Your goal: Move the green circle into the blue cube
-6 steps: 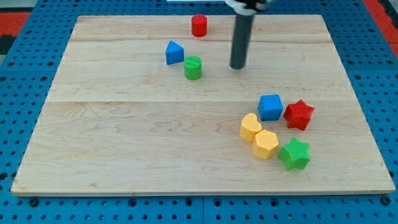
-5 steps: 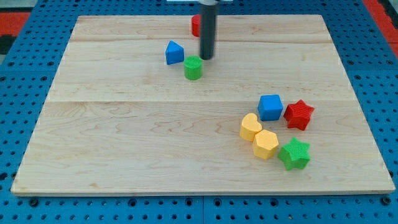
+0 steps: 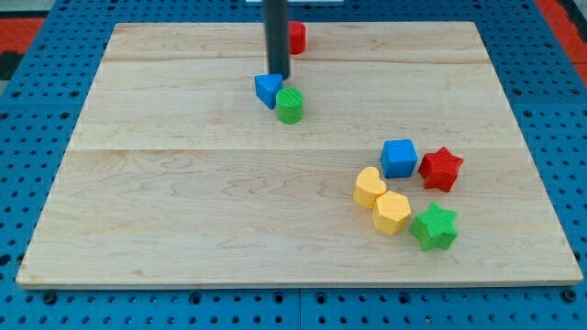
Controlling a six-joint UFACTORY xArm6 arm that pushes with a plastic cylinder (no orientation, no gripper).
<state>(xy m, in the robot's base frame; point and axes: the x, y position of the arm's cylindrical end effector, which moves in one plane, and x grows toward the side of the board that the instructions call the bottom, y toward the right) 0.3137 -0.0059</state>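
The green circle (image 3: 290, 105) is a small green cylinder in the upper middle of the wooden board (image 3: 183, 202). A blue triangle block (image 3: 268, 89) touches it on its upper left. My tip (image 3: 279, 77) stands just above both, at the blue triangle's upper right edge and close above the green circle. The blue cube (image 3: 398, 158) sits far off toward the lower right, apart from the green circle.
A red cylinder (image 3: 296, 37) stands near the board's top edge, partly behind the rod. Next to the blue cube are a red star (image 3: 440, 168), a yellow heart (image 3: 370, 187), a yellow hexagon (image 3: 392, 213) and a green star (image 3: 433, 226).
My tip has swept left from the green circle's right side to just above it. The blue triangle shifted right and turned; the green circle slid slightly right and down.
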